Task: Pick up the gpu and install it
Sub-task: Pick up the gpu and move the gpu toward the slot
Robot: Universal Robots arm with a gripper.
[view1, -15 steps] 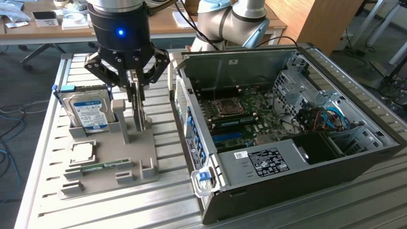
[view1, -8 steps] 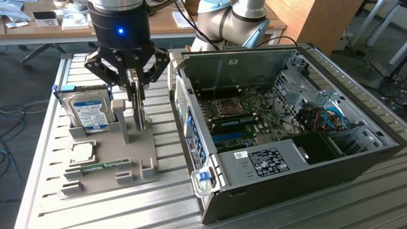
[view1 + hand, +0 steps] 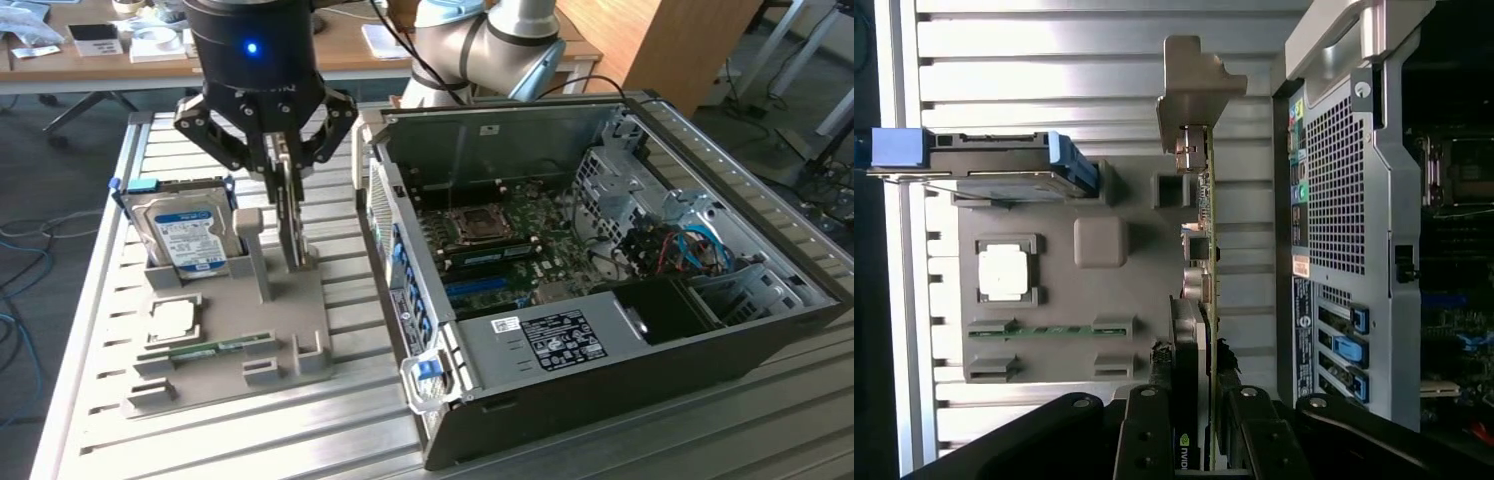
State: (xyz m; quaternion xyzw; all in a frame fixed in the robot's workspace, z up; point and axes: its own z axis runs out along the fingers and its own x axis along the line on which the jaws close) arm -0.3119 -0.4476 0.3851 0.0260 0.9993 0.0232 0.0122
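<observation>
The gpu [image 3: 1206,250] is a thin dark card seen almost edge-on from the wrist view, with a greenish board edge and a pale silver bracket [image 3: 1189,85] folded over its far end. In the exterior view it stands on its long edge [image 3: 291,225], upright, at the slot of a grey holder [image 3: 220,375] on the bench [image 3: 80,400]. Whether its lower edge has left the slot cannot be told.

The gripper [image 3: 286,185] comes straight down over the card. Its black fingers [image 3: 1154,420] are drawn in narrow, one on each flat face of the gpu, clenched on its near end away from the bracket.

Just beside the card on the same holder, a blue-labelled silver hard drive [image 3: 187,235] stands upright in its own pocket, toward the exterior view's left. Lower on the holder lie a square processor chip [image 3: 174,320] in a recess and a narrow green memory stick [image 3: 214,349] in a groove, both apart from the fingers.

On the other side, toward the exterior view's right, an open computer case [image 3: 641,380] lies on the bench close to the holder. Its perforated rear wall with blue slot latches [image 3: 1351,350] rises just beside the card. Farther in lies the motherboard [image 3: 514,235].
</observation>
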